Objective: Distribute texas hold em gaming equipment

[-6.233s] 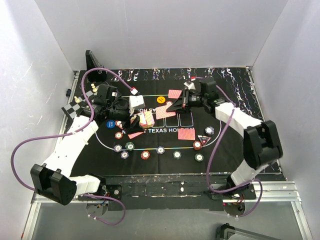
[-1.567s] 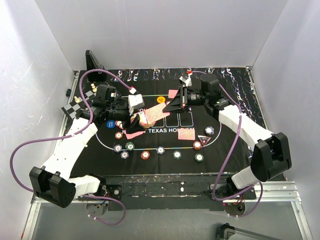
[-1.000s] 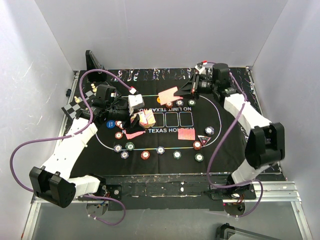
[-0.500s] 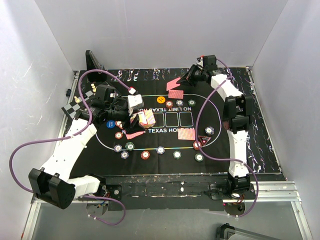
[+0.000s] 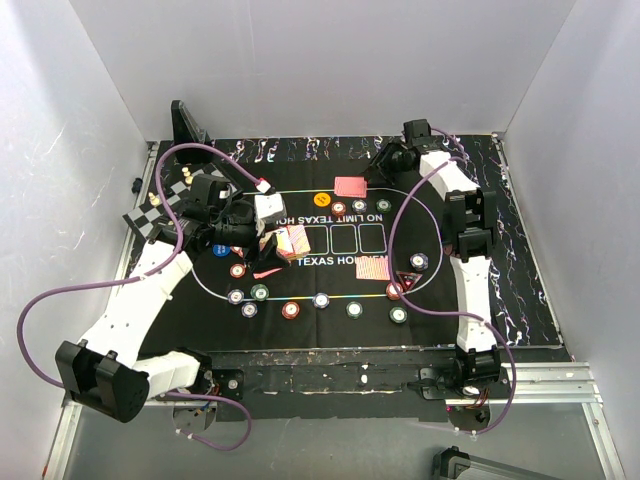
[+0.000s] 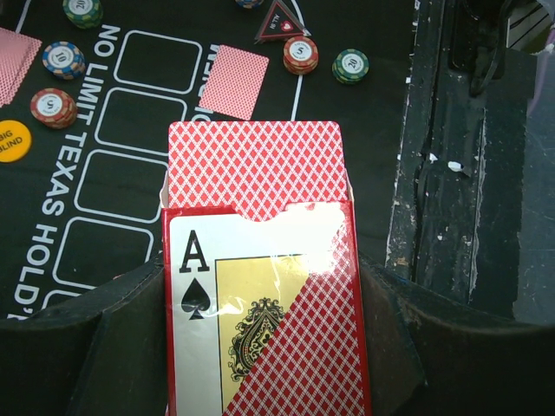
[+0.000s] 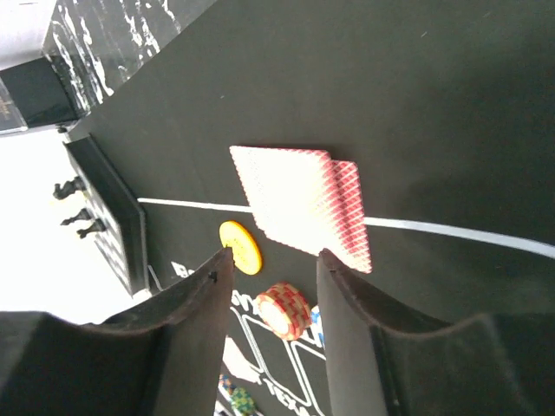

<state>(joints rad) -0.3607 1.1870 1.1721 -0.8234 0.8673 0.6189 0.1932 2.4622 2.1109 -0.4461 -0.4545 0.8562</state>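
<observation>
Since half a second ago the right arm has let its card go. That card now lies partly over the one already there, and the pair of cards (image 7: 299, 204) rests face down at the far end of the poker mat (image 5: 450, 290), across its white line. The right gripper (image 7: 271, 260) hangs over them with its jaws spread and nothing between them. The orange button (image 7: 239, 247) sits just beside the pair, not touching it.

My left arm has hardly shifted. The left gripper (image 6: 260, 286) is over the left side of the mat, its jaws pressed against both long sides of the card box (image 6: 286, 347), the one with the ace of spades printed on it. The deck (image 6: 253, 165) pokes out of the box's open end, red patterned backs up.

Past the box, a single card (image 6: 234, 81) lies face down on the mat near the triangular marker (image 6: 279, 22), which is close beside a red chip stack (image 6: 300, 54). More poker chips (image 5: 320, 300) curve along the near side of the mat, three of them close together at the left end. The chessboard (image 5: 150, 212) sits off the mat's left edge.
</observation>
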